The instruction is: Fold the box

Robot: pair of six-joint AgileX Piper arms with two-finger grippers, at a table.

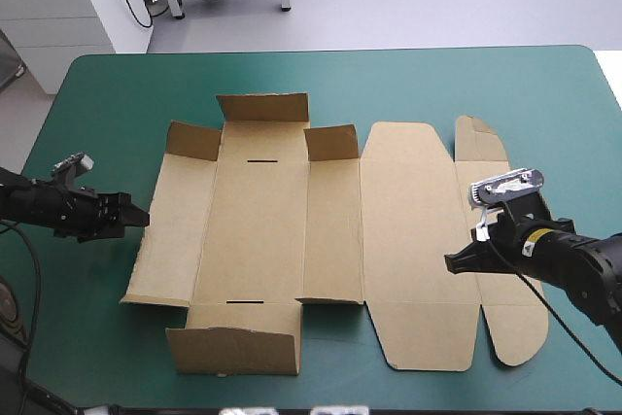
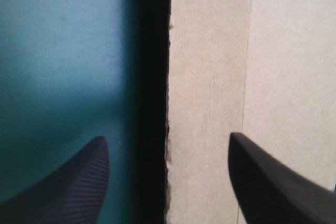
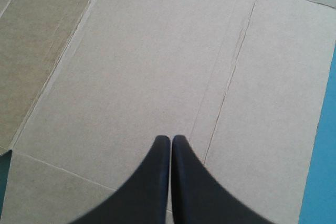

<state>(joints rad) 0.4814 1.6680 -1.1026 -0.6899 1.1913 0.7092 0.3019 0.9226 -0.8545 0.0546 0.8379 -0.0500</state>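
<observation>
Left arm (image 1: 39, 203) low at the left edge of the frame, left claw (image 1: 134, 215) pointing right, its two fingers (image 2: 68, 187) wide apart, right arm (image 1: 583, 264) at the lower right, right claw (image 1: 478, 261) pointing left, fingers (image 3: 152, 182) pressed together.

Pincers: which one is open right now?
The left pincer: its fingers stand apart, the left edge of the box between them. The right pincer has its fingers meeting in one pointed arch over the box.

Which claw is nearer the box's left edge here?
Left. The left claw stands open astride that edge of the box; the right claw, shut, is over the box's right side.
</observation>
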